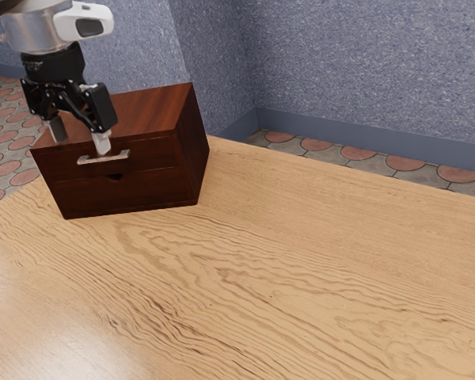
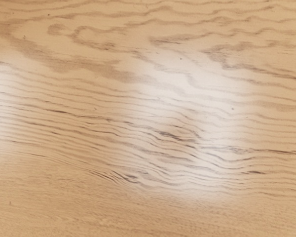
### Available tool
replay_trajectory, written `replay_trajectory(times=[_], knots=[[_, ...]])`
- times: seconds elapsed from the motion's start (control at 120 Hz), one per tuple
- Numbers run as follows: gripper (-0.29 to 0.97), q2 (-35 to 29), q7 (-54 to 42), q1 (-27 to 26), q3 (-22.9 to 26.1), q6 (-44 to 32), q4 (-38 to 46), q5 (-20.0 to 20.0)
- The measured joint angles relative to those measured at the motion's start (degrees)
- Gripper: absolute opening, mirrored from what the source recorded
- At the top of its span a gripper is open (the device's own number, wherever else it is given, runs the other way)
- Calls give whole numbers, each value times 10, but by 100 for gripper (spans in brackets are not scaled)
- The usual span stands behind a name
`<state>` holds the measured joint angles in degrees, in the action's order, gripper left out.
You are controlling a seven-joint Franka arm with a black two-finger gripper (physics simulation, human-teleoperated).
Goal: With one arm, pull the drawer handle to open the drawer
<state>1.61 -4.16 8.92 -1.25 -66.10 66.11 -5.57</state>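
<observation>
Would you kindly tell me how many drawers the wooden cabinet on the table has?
2. The upper drawer carries the silver handle; the lower drawer lies directly beneath it in the cabinet, whose other sides are hidden.

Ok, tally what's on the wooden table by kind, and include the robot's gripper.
Dark wooden drawer cabinet: 1
Silver drawer handle: 1
Black gripper: 1
Total: 3
</observation>
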Motion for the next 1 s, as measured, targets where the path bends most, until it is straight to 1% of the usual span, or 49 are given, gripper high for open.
replay_trajectory(times=[0.142, 0.2, 0.283, 0.525, 0.65, 0.717, 0.85, 1.0], knots=[[68, 0, -5, -2, 0, -20, 0, 2], [68, -4, -7, -20, -11, -24, 1, 3], [68, -9, -26, -34, -15, -34, -18, 4], [68, 13, -183, -50, -8, -58, -10, 20], [68, 17, -259, -47, -6, -62, -5, 21], [68, 2, -298, -40, -1, -63, 38, 22], [68, -77, -364, -41, -1, -100, 171, 21], [68, -103, -426, -38, -2, -118, 196, -10]])
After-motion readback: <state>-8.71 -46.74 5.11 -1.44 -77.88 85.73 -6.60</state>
